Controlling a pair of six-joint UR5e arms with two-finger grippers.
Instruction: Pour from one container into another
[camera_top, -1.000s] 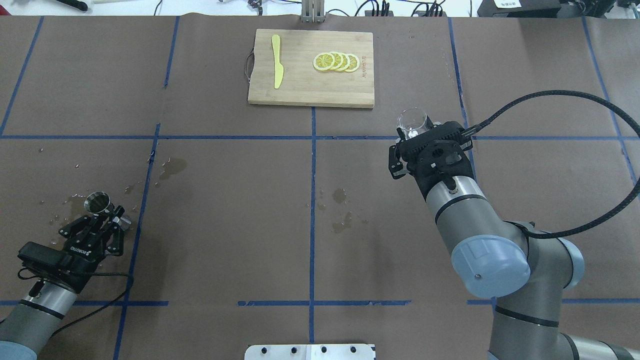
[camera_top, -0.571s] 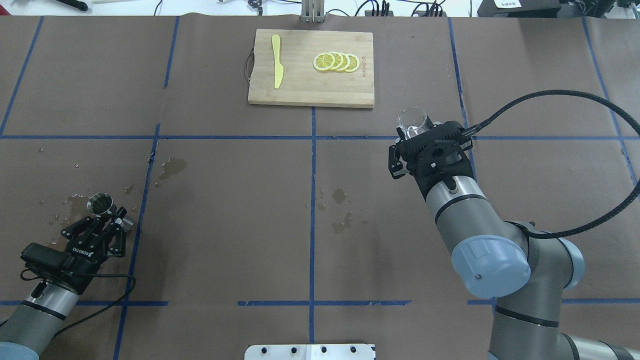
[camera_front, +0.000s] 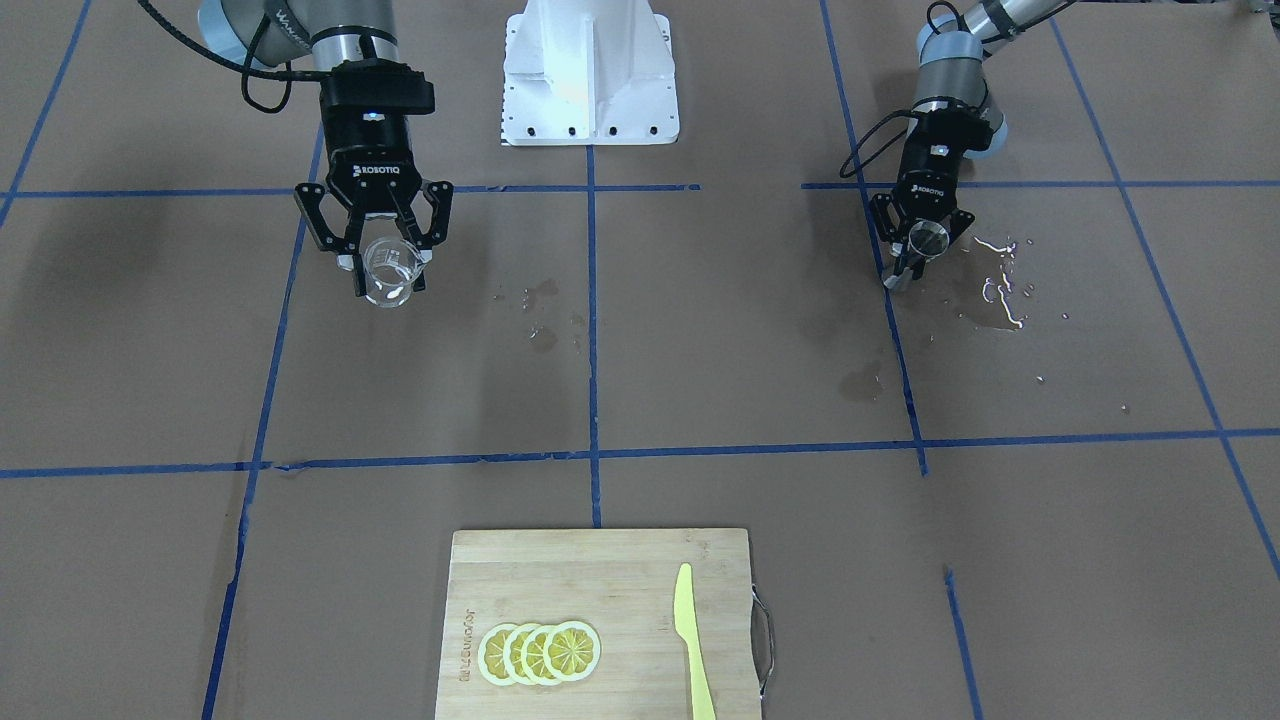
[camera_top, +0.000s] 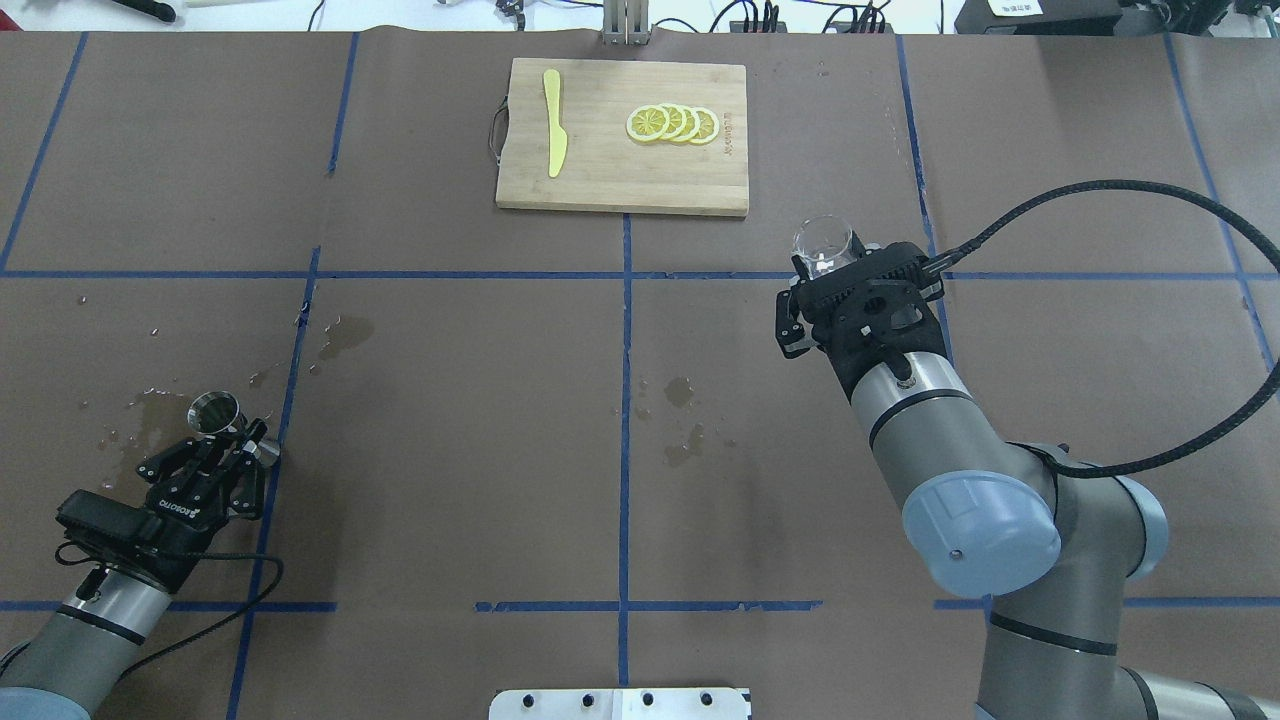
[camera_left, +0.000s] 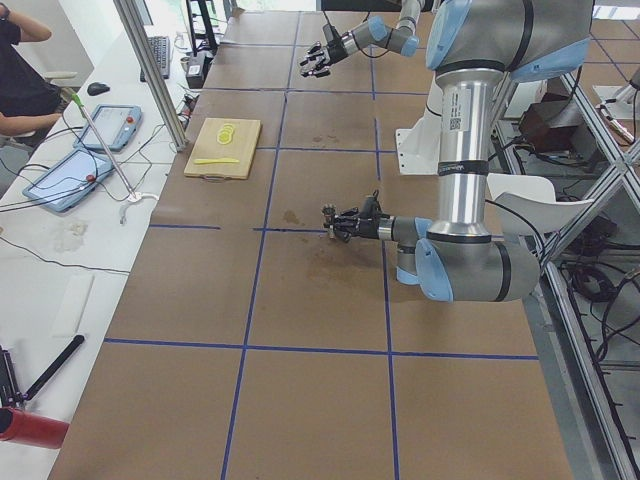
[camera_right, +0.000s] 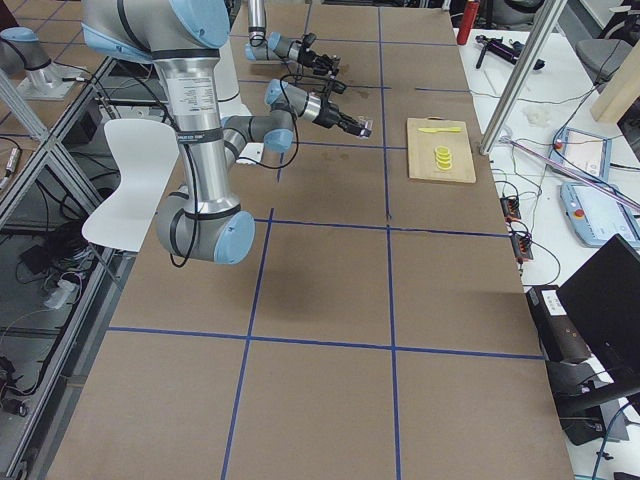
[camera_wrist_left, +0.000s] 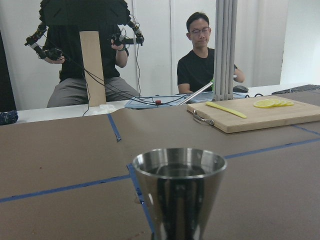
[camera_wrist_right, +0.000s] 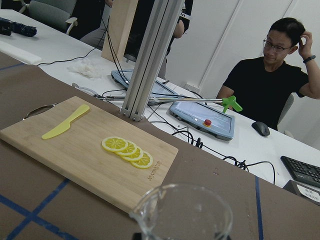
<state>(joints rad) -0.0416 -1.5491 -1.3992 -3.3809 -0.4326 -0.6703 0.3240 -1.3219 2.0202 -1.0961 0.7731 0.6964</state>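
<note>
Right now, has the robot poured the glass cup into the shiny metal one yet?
Yes. Done: the right gripper holds the glass cup and the left gripper holds the jigger. In hand: both are held far apart across the table. Left: let go of the jigger on the table and set the glass cup down.

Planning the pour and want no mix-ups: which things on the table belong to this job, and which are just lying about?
Job: cup in right pincer; jigger in left pincer.
Lying about: board, lemon slices, knife, spills.
</note>
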